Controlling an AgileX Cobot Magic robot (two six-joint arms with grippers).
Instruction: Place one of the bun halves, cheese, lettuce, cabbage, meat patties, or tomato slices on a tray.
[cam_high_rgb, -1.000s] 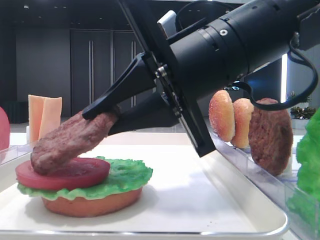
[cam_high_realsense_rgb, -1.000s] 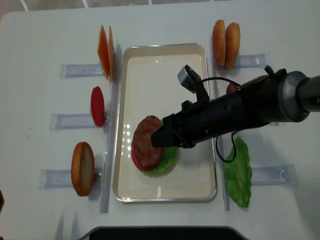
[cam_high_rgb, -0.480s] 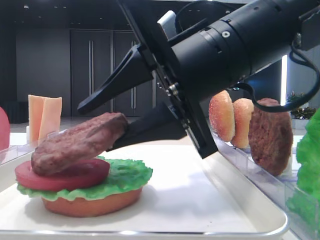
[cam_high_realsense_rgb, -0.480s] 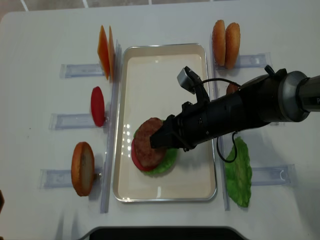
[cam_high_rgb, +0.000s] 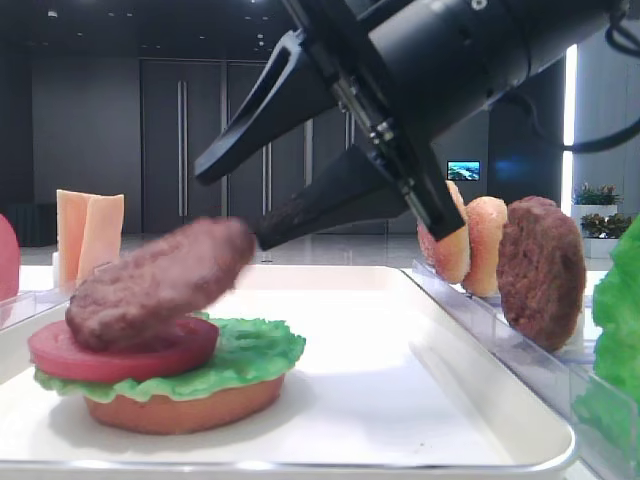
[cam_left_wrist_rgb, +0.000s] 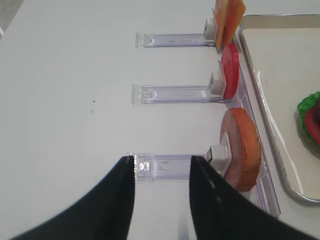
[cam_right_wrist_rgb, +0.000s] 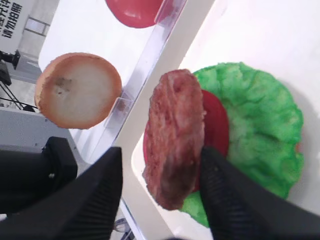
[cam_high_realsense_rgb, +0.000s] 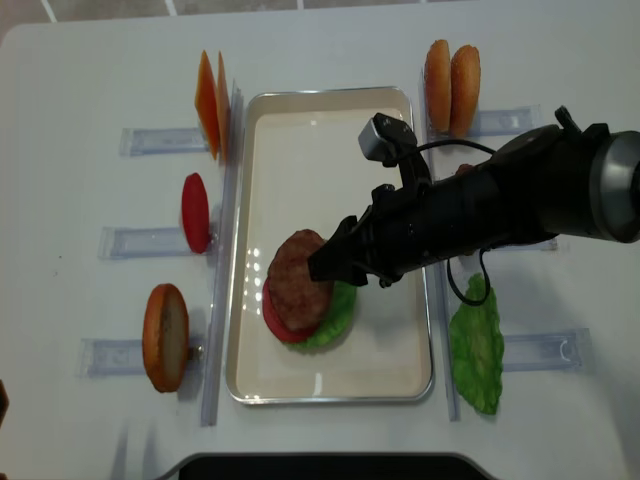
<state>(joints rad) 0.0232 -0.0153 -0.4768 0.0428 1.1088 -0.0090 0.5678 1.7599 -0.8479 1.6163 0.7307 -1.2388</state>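
The round, flat, reddish-brown meat patty (cam_high_rgb: 155, 285) has a rough, grainy face and a thick rounded edge. It lies tilted on the red tomato slice (cam_high_rgb: 120, 350), its edge nearer the right pincer (cam_high_rgb: 235, 200) lifted and its far edge resting low; in the right wrist view its broad face stands between the two black fingers (cam_right_wrist_rgb: 227, 200). Those fingers are spread apart, neither pressing the patty, just beyond whose raised edge the tips sit. Below lie the frilly bright green lettuce leaf (cam_high_rgb: 255, 350) and an orange-brown flat bun base (cam_high_rgb: 185, 405), stacked on the large white rimmed tray (cam_high_realsense_rgb: 330, 130). The left pincer (cam_left_wrist_rgb: 160, 172) hangs with fingers parted above a clear plastic holder (cam_left_wrist_rgb: 172, 165).
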